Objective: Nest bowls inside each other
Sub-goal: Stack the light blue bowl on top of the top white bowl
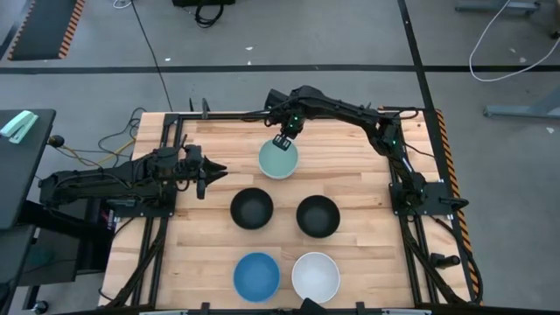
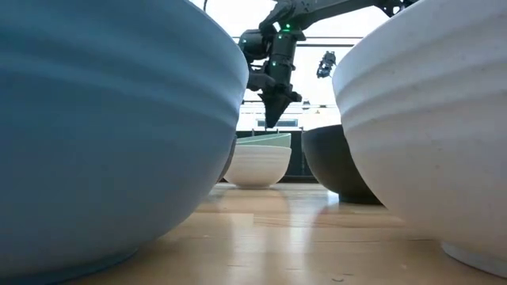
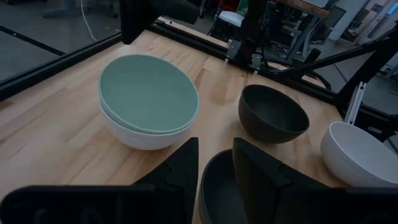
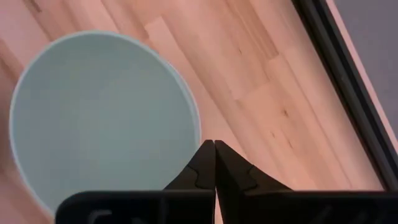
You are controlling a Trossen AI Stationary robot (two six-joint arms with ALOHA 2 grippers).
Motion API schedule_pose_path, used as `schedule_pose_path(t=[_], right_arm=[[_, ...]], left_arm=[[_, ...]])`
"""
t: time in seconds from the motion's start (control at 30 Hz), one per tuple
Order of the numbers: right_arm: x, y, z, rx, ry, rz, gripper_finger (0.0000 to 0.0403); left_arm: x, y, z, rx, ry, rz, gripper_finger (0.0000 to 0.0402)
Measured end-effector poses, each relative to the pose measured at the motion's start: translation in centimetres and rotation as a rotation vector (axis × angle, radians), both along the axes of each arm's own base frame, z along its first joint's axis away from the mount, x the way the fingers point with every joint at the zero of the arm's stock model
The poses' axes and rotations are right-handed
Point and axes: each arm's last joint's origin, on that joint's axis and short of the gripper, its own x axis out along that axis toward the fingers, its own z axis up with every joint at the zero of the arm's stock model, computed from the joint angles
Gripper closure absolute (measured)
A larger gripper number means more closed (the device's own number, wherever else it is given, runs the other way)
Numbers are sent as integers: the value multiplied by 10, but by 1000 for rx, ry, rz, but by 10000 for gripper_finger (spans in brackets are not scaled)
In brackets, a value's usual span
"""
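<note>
While the mint green bowl [image 1: 278,160] is seen from above, seated inside a white bowl whose rim barely shows around it, the right gripper [image 1: 283,140] is held just over its far edge with its jaws pressed together on nothing. Nearer the front edge from the mint green bowl, two black bowls [image 1: 252,208] [image 1: 318,216] are set side by side, and beyond them a blue bowl [image 1: 256,276] and a second white bowl [image 1: 315,276] are placed. The left gripper [image 1: 208,172] is kept to the left of the mint green bowl, well apart from it; its jaws are slightly parted.

At table height, the blue bowl [image 2: 103,127] and the white bowl [image 2: 428,119] fill the foreground and block most of the table; between them the nested pair [image 2: 257,162] is seen, with the right gripper [image 2: 272,119] hanging above it, closed.

From the left wrist, the mint green bowl [image 3: 149,93] is seen resting in the white bowl [image 3: 140,134], slightly tilted, with the left fingers [image 3: 180,168] standing parted over a black bowl [image 3: 214,186].

From the right wrist, the clenched fingertips [image 4: 214,163] are seen at the rim of the mint green bowl [image 4: 99,118], over the wooden table [image 4: 261,81].
</note>
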Motion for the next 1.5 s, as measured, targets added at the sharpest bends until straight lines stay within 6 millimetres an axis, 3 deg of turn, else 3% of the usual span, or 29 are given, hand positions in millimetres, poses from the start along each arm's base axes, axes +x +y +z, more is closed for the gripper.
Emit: schedule_pose_path(t=[0.4,1.5], right_arm=[[-3,1,-31,37,86,6,401],[3,20,-15,4,55,38,403]], left_arm=[[0,0,0,0,0,0,294],[0,0,0,6,1,14,294]])
